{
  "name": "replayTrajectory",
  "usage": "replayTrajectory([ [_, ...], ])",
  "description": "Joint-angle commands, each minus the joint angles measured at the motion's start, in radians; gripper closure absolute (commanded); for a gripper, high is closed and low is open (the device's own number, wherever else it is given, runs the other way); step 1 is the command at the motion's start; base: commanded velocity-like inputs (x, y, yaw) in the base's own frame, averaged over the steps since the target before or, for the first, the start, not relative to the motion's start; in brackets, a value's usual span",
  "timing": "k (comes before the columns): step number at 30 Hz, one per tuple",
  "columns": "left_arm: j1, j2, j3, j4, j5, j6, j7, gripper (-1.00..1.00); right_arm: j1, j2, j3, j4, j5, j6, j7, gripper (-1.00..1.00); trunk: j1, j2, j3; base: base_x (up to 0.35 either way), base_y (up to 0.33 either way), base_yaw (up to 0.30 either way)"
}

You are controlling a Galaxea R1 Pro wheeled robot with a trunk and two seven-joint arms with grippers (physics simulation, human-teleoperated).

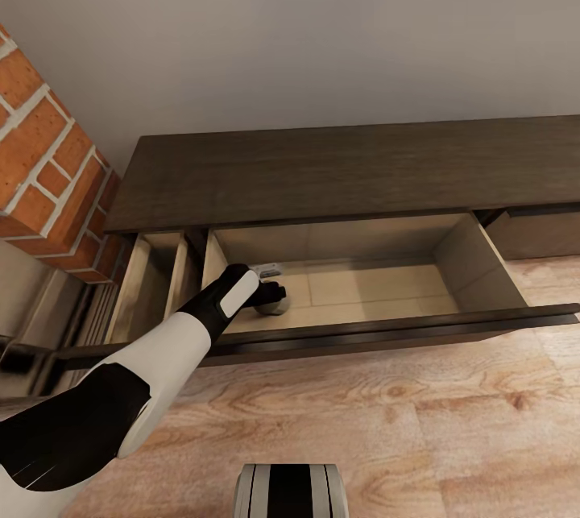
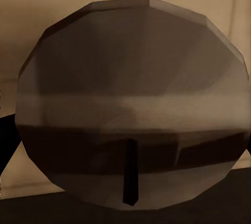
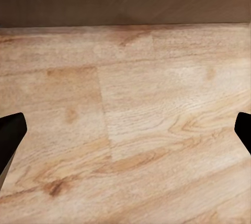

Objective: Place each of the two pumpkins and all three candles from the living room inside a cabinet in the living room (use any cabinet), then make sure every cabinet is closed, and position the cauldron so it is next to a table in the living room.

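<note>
The cabinet (image 1: 338, 171) is the long dark brown unit against the wall, with a wide drawer (image 1: 379, 284) pulled out towards me. My left arm reaches into the drawer's left end. The left gripper (image 1: 272, 294) hangs right over a beige-grey candle (image 1: 275, 307) that stands on the drawer floor. The left wrist view looks down onto the candle's round top (image 2: 130, 78) and dark wick. Both black fingertips show spread wide past the candle's edges. My right gripper (image 3: 125, 135) is open over bare wooden floor. Pumpkins, cauldron and table are out of view.
A second, narrower drawer (image 1: 153, 284) stands open left of the wide one. A red brick wall (image 1: 48, 155) juts out at the left beside the cabinet. Light wooden floor (image 1: 403, 421) lies between me and the drawer front (image 1: 387, 325).
</note>
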Motion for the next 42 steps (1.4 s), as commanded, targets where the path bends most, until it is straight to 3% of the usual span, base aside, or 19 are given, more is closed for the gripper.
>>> replayTrajectory([
  [1, -0.001, 0.001, -0.007, -0.001, 0.011, 0.001, 0.009, -1.00, -0.002, -0.001, 0.003, 0.000, 0.000, 0.004, 0.003, -1.00, 0.000, 0.000, -0.001, 0.000, 0.000, 0.000],
  [19, -0.001, 0.001, -0.006, -0.006, 0.011, -0.003, 0.018, -1.00, -0.002, -0.001, 0.003, 0.000, 0.000, 0.004, 0.003, -1.00, 0.000, 0.000, -0.001, 0.000, 0.000, 0.000],
  [25, 0.000, 0.001, -0.008, -0.008, 0.010, -0.079, 0.029, -1.00, -0.002, -0.001, 0.003, 0.000, 0.001, 0.004, 0.003, -1.00, 0.000, 0.000, -0.001, 0.000, 0.000, 0.000],
  [36, 0.000, 0.002, -0.010, -0.009, -0.003, -0.083, 0.047, -1.00, -0.002, -0.001, 0.003, 0.000, 0.002, 0.004, 0.003, -1.00, 0.000, 0.000, -0.001, 0.000, 0.000, 0.000],
  [42, 0.000, 0.002, -0.011, -0.010, -0.002, -0.078, 0.045, -1.00, -0.002, -0.001, 0.003, 0.000, 0.002, 0.004, 0.003, -1.00, -0.003, 0.001, 0.022, 0.000, 0.000, 0.000],
])
